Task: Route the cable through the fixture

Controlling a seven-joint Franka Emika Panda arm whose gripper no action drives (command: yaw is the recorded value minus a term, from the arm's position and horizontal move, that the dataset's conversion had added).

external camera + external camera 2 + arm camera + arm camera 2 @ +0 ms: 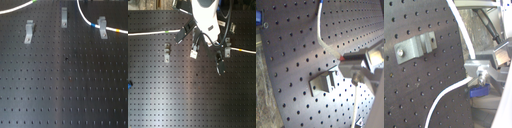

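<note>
The white cable (85, 16) curves down the first exterior view's right, shows a blue band (92, 26), lies at the right grey fixture (102, 27) and runs on past a yellow band (117, 31). A second stretch with a green band (34, 1) crosses that view's top left. In the second exterior view the white arm covers the board's back middle, and the cable (153, 33) runs in under it from the left. My gripper (203, 36) is mostly hidden there. In both wrist views the cable (323, 40) (466, 45) leads to the metal fingers (481, 67), which look shut on it.
Two more grey fixtures stand on the black perforated board, one at the first exterior view's left (29, 31) and one in the middle (64, 17). A small blue object (129, 84) lies at the second exterior view's left edge. The board (65, 85) extends toward the front.
</note>
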